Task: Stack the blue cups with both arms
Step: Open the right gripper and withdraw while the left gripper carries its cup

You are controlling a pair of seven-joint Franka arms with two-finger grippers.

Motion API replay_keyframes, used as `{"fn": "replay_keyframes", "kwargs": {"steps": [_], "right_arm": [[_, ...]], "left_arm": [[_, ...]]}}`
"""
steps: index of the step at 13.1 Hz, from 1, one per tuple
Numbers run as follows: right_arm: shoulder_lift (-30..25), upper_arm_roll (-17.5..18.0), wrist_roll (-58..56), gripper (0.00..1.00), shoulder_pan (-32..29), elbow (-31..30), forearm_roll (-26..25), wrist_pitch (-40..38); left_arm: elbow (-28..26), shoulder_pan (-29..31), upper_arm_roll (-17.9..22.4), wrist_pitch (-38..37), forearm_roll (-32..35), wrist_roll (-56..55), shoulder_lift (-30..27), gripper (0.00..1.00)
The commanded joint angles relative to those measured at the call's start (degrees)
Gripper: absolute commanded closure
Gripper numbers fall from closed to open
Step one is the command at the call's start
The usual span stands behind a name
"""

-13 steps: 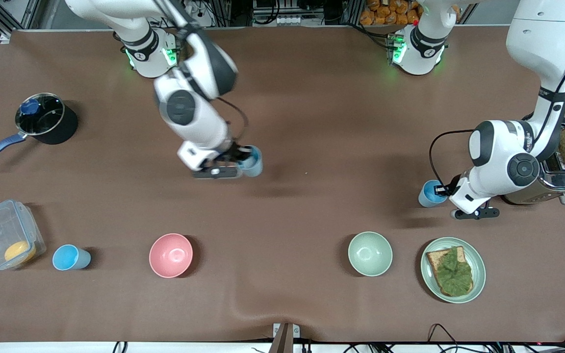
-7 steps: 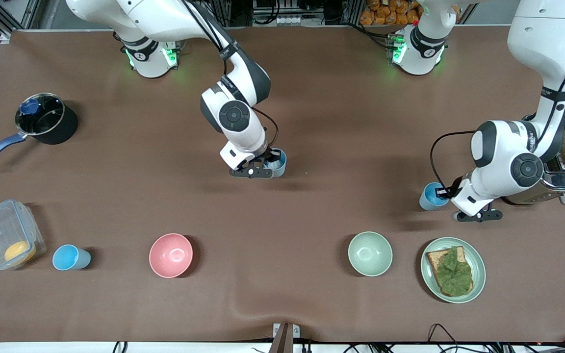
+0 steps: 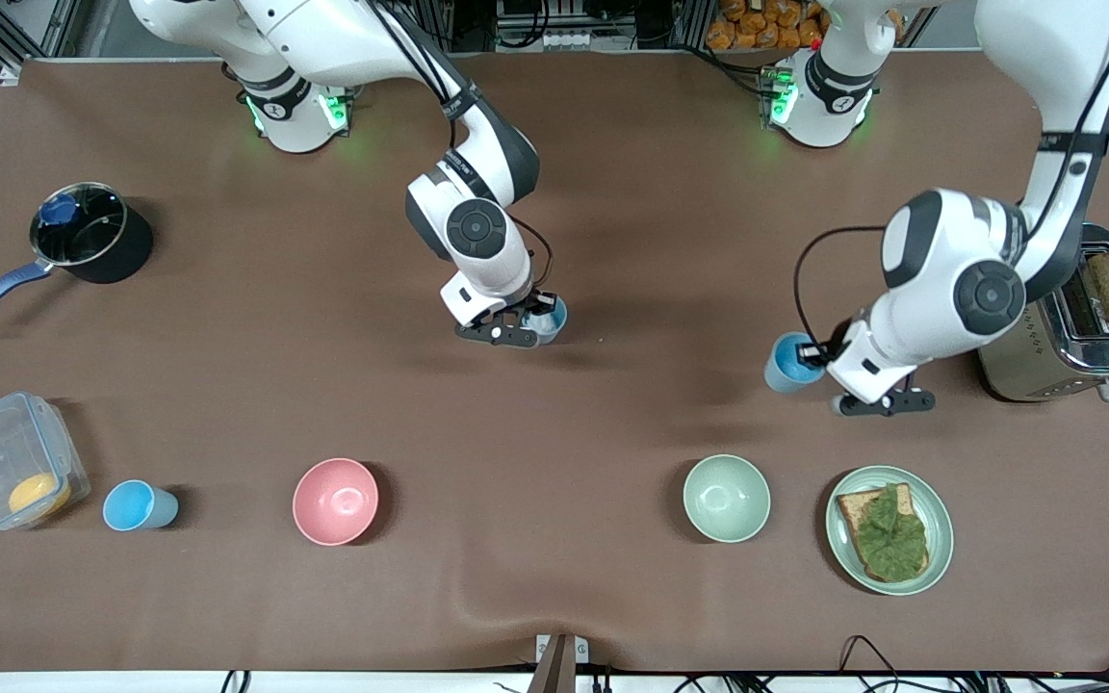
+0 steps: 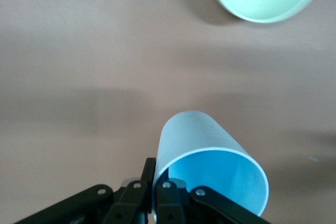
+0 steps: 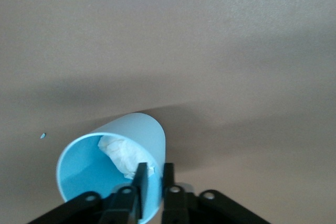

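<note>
My right gripper (image 3: pixel 537 316) is opening on the wall of a blue cup (image 3: pixel 549 319) low over the table's middle. In the right wrist view this cup (image 5: pixel 113 153) holds crumpled white paper, and my right gripper's fingers stand apart on either side of its rim wall. My left gripper (image 3: pixel 816 356) is shut on a second blue cup (image 3: pixel 789 363), held in the air over the table between the toaster and the middle. In the left wrist view my left gripper (image 4: pixel 153 169) pinches that cup (image 4: pixel 205 145) by its wall. A third blue cup (image 3: pixel 139 506) stands beside the plastic box.
A pink bowl (image 3: pixel 335 500) and a green bowl (image 3: pixel 726 498) stand near the front camera. A plate with toast (image 3: pixel 889 529) lies beside the green bowl. A toaster (image 3: pixel 1065 332) stands at the left arm's end; a pot (image 3: pixel 83 236) and a plastic box (image 3: pixel 11 462) at the right arm's end.
The right arm carried its cup toward the table's middle and slowed there. The left arm lifted its cup and moved it away from the toaster toward the middle.
</note>
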Motion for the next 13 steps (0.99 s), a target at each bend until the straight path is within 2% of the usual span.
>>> {"fn": "replay_keyframes", "kwargs": {"steps": [1,3,4,6,9,11,13], "right_arm": [[-0.2,-0.6,1.6,0.0,-0.1,1.9,-1.1,-1.1],[-1.8,-0.9,1.4,0.0,-1.6,4.6,-1.1,-6.1],[-2.5,-0.9,1.2,0.0,-2.7,7.3,-1.1,-10.6],[-4.9,-1.0,-0.7,0.0,-6.1,11.2,-1.4,-18.2],[-9.8,-0.9,-8.2,0.0,-11.2,11.5,-1.5,-23.4],[-13.8,-0.9,-14.6,0.0,-15.5,11.4,-1.5,-27.7],[-18.3,-0.9,-22.1,0.0,-20.9,10.9,-1.6,-32.4]], "left_arm": [[2.5,0.4,-3.5,-10.3,-2.0,-7.2,-8.1,1.0],[7.0,0.4,-4.1,-17.1,-1.6,-6.9,-11.0,1.0],[9.5,-0.1,-4.2,-18.6,-1.6,-7.6,-10.7,1.0],[10.4,-2.4,-5.4,-18.3,-1.7,-9.9,-8.1,1.0],[13.1,-11.6,-5.3,-11.8,-1.6,-20.9,-1.4,1.0],[16.2,-15.4,-5.3,-10.2,-1.0,-27.7,3.3,1.0],[17.0,-18.7,-5.3,-5.1,0.9,-29.3,7.2,1.0]]}}
